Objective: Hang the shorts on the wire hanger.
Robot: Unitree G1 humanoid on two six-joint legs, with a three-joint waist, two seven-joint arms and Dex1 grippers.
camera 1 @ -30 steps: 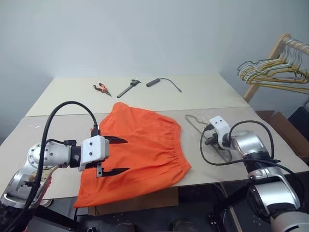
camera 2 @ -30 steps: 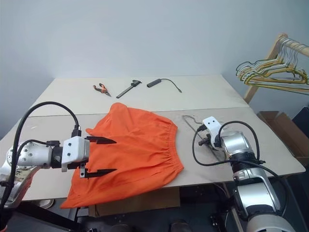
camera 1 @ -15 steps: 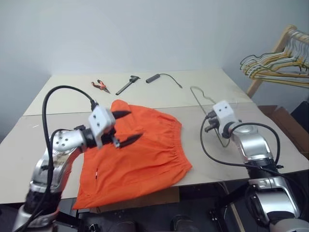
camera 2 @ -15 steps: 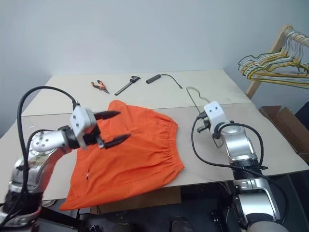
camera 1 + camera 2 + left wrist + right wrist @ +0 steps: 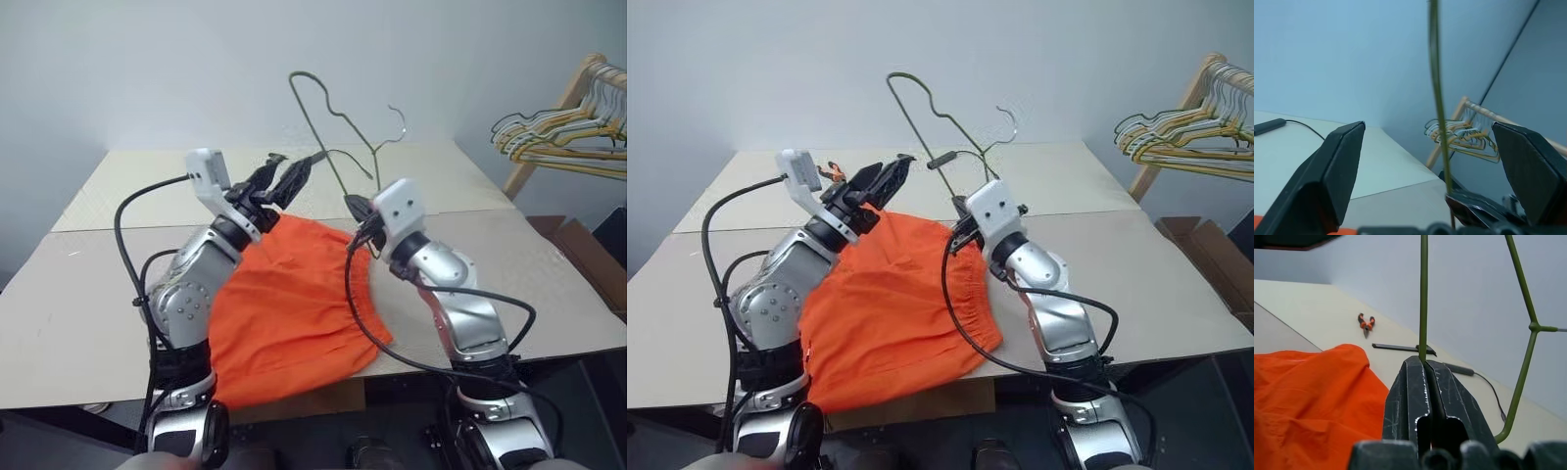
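The table (image 5: 88, 284) carried the shorts (image 5: 294, 313), spread flat at its near middle, one leg draped over the front edge. Off to the right stood a wooden rack (image 5: 549, 117) hung with a bunch of hangers (image 5: 558, 137). Both arms were raised over the cloth. The left gripper (image 5: 281, 176) stood with its fingers (image 5: 1327, 181) spread wide and empty, pointing up and toward the hanger (image 5: 338, 122), whose wire crossed between them in the left wrist view without touching either. The right gripper (image 5: 1425, 367) was clamped tight on that hanger's wire, holding it upright in the air above the far edge of the shorts, its hook toward the right. On the far half of the table lay a caliper (image 5: 1398, 348), a black cable (image 5: 1469, 372) and small orange-handled pliers (image 5: 1366, 324), well apart from the shorts.
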